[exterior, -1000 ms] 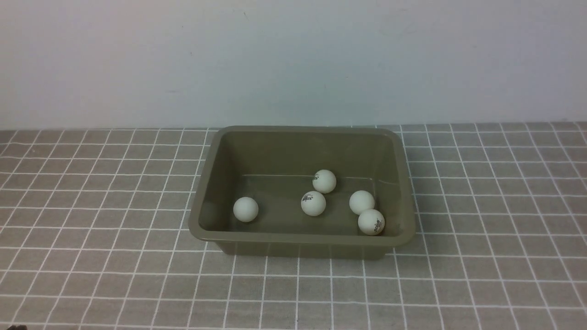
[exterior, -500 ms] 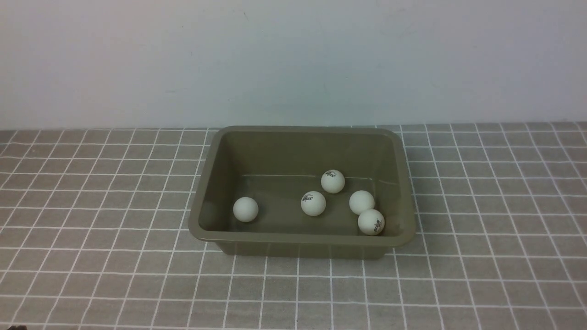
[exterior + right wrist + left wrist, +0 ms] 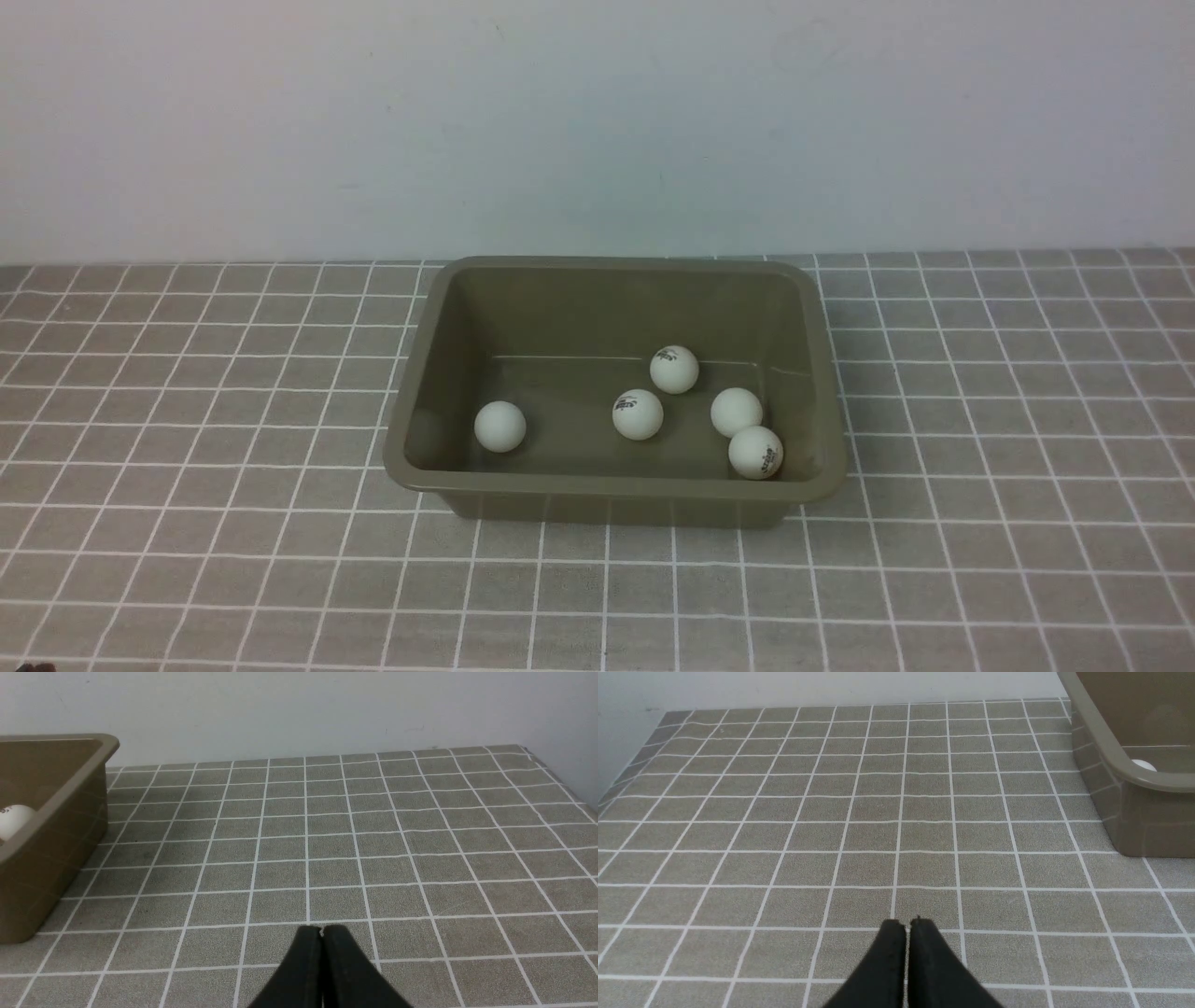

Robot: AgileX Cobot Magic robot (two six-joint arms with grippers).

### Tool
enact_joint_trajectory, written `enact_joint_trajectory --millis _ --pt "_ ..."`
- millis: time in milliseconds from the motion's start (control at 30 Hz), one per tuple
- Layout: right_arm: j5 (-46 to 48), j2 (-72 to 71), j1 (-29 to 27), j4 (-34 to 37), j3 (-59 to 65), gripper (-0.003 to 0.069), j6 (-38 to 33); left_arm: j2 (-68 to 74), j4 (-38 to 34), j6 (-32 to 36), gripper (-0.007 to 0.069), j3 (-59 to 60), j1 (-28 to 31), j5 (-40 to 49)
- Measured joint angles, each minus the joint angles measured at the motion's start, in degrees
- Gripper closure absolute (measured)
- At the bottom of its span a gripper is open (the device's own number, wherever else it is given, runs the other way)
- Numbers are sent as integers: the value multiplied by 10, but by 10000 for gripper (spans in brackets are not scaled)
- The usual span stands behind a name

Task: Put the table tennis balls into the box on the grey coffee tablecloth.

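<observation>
The front view showed all five table tennis balls inside the box, while the left wrist view caught only a sliver of one past the box's rim, and the right wrist view part of one. Those wrist views instead showed the left claw and the right claw, each pressed together with nothing pinched, well apart from the box, over the grey coffee tablecloth. The balls were matte white, three with small dark printing; two sat close together near the box's right end, two near its middle, one near its left end. Behind the box rose a pale wall.
</observation>
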Motion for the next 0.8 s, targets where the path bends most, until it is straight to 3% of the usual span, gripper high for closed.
enact_joint_trajectory --millis 800 --pt "-1 0 0 0 0 673 -2 0 0 0 629 0 0 0"
